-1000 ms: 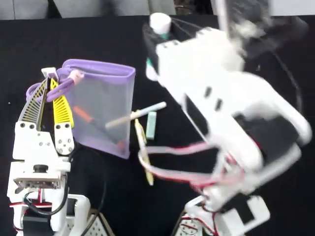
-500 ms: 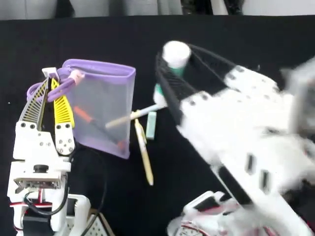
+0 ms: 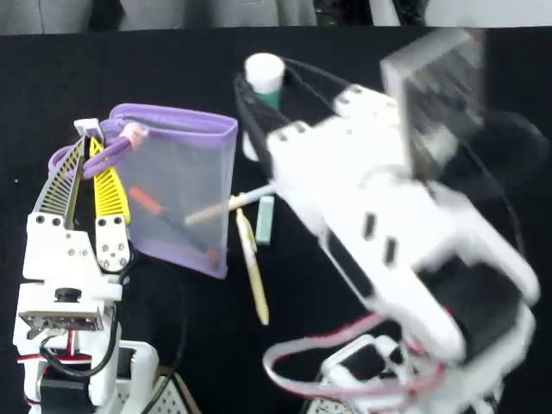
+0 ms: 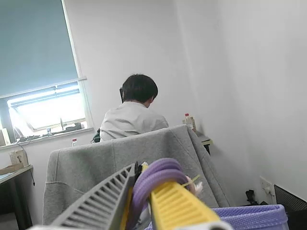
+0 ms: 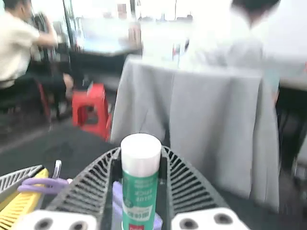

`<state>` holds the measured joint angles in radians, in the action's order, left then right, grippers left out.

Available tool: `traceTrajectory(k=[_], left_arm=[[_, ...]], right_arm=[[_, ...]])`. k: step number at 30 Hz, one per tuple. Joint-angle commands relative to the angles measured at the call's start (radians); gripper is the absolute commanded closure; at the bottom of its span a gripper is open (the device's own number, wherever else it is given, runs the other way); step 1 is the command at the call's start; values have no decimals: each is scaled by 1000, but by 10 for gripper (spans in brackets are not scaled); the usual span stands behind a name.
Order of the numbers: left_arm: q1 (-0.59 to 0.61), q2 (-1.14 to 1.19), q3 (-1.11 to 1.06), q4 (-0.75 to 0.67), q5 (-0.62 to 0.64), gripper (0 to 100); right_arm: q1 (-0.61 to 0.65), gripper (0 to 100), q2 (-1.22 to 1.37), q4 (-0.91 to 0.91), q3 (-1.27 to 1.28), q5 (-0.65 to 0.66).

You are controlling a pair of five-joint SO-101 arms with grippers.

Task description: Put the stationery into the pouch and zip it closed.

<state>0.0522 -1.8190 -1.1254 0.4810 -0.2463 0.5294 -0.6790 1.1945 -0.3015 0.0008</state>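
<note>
Over the bench: glue stick (image 3: 264, 79) in right jaws, pouch (image 3: 177, 194) in left jaws

Right jaws clamped on the glue stick, upright, white cap up, green body between them. From above it sits just past the pouch's far corner. Left jaws closed on the purple loop (image 3: 78, 158) of the mesh pouch, which hangs over the bench (image 3: 103, 69). Orange pen (image 3: 151, 205) inside pouch. White pen (image 3: 259, 194) lies partly under the pouch. Yellow pencil (image 3: 254, 280) and small pale green block (image 3: 266, 219) lie on the bench.
</note>
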Motion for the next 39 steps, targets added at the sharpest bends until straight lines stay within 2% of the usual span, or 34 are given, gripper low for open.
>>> traceTrajectory(k=[1, 5, 11, 18, 24, 33, 36, 39], left_arm=[[-2, -6, 12, -14, 14, 971], [-4, -6, 15, -14, 14, 971], [-8, -6, 16, -14, 14, 971], [-10, -6, 16, -17, 15, 971], [-10, -6, 16, -23, 98, 971], [-8, -6, 16, -23, 101, 971], [-8, -6, 16, -23, 101, 971], [-8, -6, 16, -23, 101, 971]], right_arm=[[9, 988, -165, -308, 314, 55], [11, 988, -196, -523, 510, 60], [11, 988, -199, -710, 665, 61], [9, 988, -199, -1031, 905, 61], [9, 988, -194, -1277, 1087, 52], [15, 987, -191, -1290, 1171, 51], [34, 985, -191, -1290, 1214, 9], [35, 908, -197, -1290, 1259, -52]])
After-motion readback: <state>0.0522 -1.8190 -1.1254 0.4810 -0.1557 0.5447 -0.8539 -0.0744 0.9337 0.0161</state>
